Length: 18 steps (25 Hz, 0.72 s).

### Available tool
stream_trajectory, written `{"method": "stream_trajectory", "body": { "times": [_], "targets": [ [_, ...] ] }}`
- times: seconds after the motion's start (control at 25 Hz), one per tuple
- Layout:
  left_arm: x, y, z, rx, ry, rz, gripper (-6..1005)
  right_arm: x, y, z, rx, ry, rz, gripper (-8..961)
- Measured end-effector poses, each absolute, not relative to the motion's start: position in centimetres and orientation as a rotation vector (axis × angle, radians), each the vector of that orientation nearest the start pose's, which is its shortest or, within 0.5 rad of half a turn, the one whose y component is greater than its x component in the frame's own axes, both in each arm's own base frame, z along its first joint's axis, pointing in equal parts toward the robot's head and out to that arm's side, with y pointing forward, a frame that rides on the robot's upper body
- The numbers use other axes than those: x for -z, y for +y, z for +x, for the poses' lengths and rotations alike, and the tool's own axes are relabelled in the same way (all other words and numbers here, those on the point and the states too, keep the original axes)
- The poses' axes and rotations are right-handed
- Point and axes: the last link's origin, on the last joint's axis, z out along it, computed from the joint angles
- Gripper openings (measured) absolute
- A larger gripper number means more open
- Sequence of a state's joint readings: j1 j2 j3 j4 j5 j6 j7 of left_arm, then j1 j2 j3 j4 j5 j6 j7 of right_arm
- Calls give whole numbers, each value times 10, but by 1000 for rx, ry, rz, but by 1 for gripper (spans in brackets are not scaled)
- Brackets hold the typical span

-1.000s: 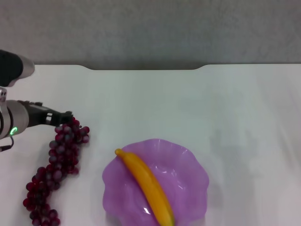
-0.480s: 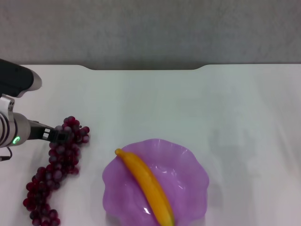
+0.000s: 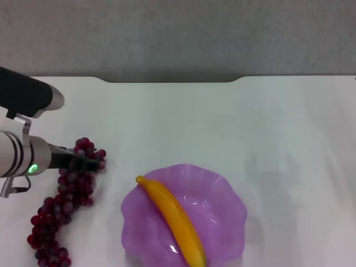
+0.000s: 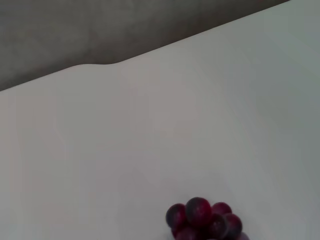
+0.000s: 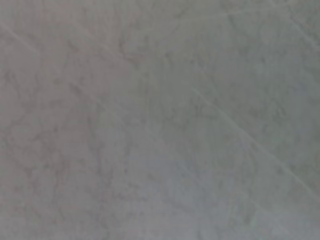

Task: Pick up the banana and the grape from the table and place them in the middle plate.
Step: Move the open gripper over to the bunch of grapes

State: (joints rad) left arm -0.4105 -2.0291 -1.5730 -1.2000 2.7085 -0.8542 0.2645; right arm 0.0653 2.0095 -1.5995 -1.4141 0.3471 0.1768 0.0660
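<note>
The grape [image 3: 61, 207], a long dark red bunch, lies on the white table [image 3: 233, 122] at the near left. Its far end also shows in the left wrist view [image 4: 202, 219]. My left gripper [image 3: 86, 163] reaches in from the left, low over the far end of the bunch, its dark fingers among the top grapes. The banana [image 3: 177, 223] lies diagonally inside the purple middle plate [image 3: 225, 203] at the near centre. My right gripper is out of view; the right wrist view shows only a grey surface.
The table's notched far edge [image 3: 172, 82] meets a grey wall behind. Bare tabletop lies to the right of the plate and beyond it.
My left arm has moved nearer and to the right. Its gripper went from beside the bunch's far end to among its top grapes. The banana and plate have not moved.
</note>
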Motion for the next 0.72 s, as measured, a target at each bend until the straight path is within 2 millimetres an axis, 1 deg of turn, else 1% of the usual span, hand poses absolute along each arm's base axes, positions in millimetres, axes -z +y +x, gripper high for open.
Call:
{"method": "stream_trajectory", "body": {
  "times": [0.48, 0.72],
  "targets": [
    [13, 394, -271, -204, -1037, -2067, 860, -77, 363, 268, -452, 876, -1599, 867],
    [17, 395, -276, -219, -1047, -2064, 860, -76, 363, 266, -453, 874, -1605, 867]
  ]
}}
